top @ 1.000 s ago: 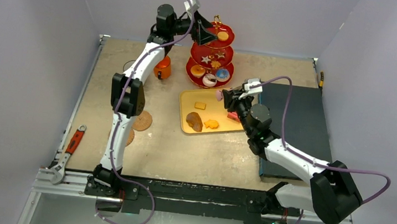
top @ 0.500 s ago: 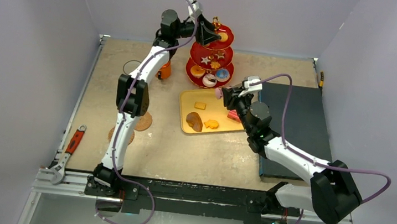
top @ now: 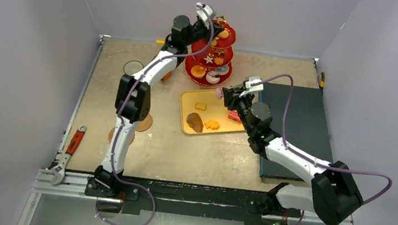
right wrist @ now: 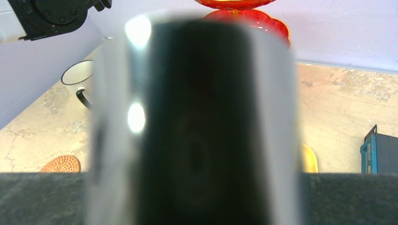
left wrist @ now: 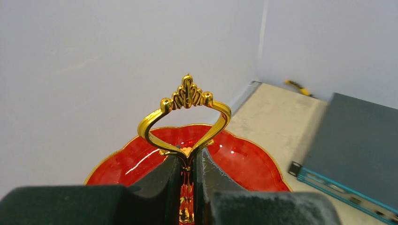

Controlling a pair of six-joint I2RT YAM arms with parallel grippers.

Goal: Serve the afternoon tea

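Observation:
The red three-tier stand (top: pixel 208 63) with gold rims stands at the back of the table, with pastries on its tiers. My left gripper (top: pixel 213 27) (left wrist: pixel 187 161) is shut on the stem just under the stand's gold handle (left wrist: pixel 187 98), above the top plate (left wrist: pixel 244 159). My right gripper (top: pixel 222 96) (right wrist: pixel 195 197) hovers over the yellow tray (top: pixel 187 97), shut on a shiny metal thing (top: pixel 219 94) that fills its wrist view as a blur (right wrist: pixel 195 93). The white mug (top: pixel 131 67) (right wrist: pixel 77 72) stands at the left. The orange mug (top: pixel 165 75) is mostly hidden behind my left arm. Two brown coasters (top: pixel 144 122) (top: pixel 112 134) lie beside that arm.
The yellow tray holds a biscuit (top: pixel 201 106), a croissant (top: pixel 194 122), an orange pastry (top: pixel 212 124) and a pink piece (top: pixel 234 116). A dark box (top: pixel 295 128) covers the right side. A red-handled wrench (top: pixel 70 152) lies at the left edge.
My left gripper has moved right over the stand's top and closed on the stem under the gold handle. The stand has shifted slightly. The right arm has not moved.

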